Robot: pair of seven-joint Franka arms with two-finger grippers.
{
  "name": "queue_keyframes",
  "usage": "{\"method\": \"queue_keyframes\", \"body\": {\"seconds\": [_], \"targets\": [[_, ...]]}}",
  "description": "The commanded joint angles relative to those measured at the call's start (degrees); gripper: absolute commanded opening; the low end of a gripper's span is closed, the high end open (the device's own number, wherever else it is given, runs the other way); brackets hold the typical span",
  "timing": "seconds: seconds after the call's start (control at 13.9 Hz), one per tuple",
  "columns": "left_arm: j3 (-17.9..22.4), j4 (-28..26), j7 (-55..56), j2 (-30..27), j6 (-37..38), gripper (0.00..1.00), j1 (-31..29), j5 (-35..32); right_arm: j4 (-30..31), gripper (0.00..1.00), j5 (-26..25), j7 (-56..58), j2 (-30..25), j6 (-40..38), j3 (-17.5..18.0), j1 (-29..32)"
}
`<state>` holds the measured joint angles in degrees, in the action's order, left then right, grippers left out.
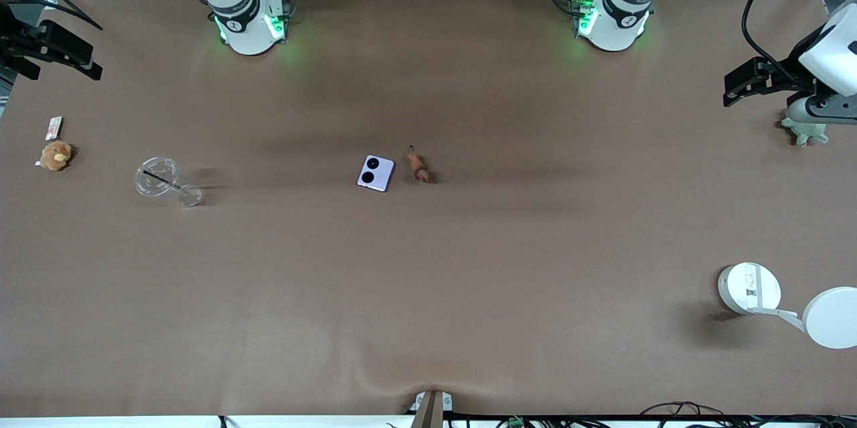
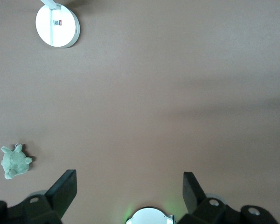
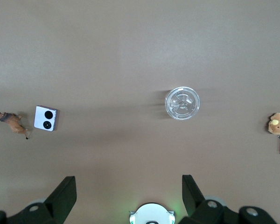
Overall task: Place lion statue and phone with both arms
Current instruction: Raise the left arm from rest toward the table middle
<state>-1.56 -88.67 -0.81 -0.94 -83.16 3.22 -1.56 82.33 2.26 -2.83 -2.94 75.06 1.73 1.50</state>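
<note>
The lavender phone point(image 1: 375, 173) lies flat in the middle of the table, its two black camera circles facing up. The small reddish-brown lion statue point(image 1: 419, 165) stands right beside it, toward the left arm's end. Both also show in the right wrist view, the phone point(image 3: 45, 118) and the lion point(image 3: 11, 122). My right gripper point(image 1: 90, 59) is open and empty, raised over the right arm's end of the table. My left gripper point(image 1: 728, 92) is open and empty, raised over the left arm's end. Its open fingers point(image 2: 65, 189) frame bare table.
A clear glass point(image 1: 164, 181) lies between the phone and the right arm's end. A tan plush point(image 1: 55, 155) and a small card point(image 1: 53, 127) sit at that end. A green plush point(image 1: 807, 130) and two white round discs point(image 1: 750, 288) are at the left arm's end.
</note>
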Motion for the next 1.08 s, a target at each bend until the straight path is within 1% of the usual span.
{"method": "queue_keyframes", "body": {"seconds": [0.0, 0.58, 0.79, 1.01], "targets": [[0.1, 1.0, -1.2, 0.8, -0.3, 1.0, -0.1, 0.4, 1.0, 1.0, -0.7, 0.6, -1.3, -0.1, -0.2, -0.4], [0.1, 1.6, 0.0, 1.6, -0.6, 1.0, 0.3, 1.4, 1.0, 1.0, -0.6, 0.6, -1.3, -0.1, -0.2, -0.4], [0.0, 1.7, 0.3, 3.1, -0.6, 1.0, 0.4, 3.6, 1.1, 1.0, -0.6, 0.6, -1.3, -0.1, -0.2, -0.4], [0.0, 1.7, 6.9, 3.2, -0.7, 1.0, 0.4, 5.9, 1.1, 1.0, -0.6, 0.5, -1.3, -0.1, -0.3, -0.4]]}}
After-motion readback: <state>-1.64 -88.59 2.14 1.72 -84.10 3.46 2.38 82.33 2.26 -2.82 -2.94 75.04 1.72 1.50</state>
